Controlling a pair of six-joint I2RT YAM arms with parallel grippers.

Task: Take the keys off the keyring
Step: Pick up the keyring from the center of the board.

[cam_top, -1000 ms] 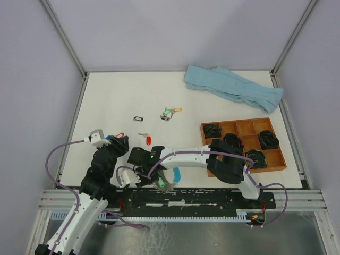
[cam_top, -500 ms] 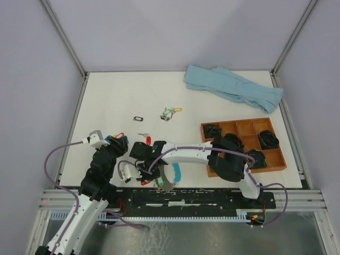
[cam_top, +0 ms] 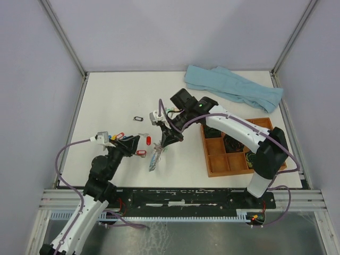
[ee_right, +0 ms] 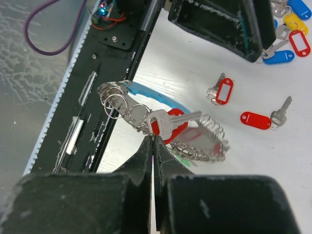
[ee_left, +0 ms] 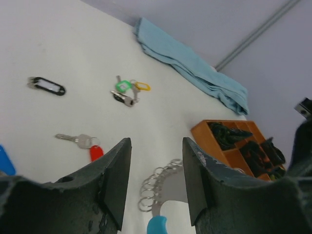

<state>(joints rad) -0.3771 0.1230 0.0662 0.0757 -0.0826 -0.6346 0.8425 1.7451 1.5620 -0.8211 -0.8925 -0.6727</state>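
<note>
Keyring [cam_top: 155,159] hangs from the right gripper [cam_top: 166,139], whose fingers are pressed together on its upper end beside a red-tagged key [ee_right: 168,122]. Its long axis runs from one to seven o'clock. The left gripper [cam_top: 133,144], fingers apart, is close at its nine o'clock, facing it. Two loose keys [cam_top: 148,141] lie between them on the table.
</note>
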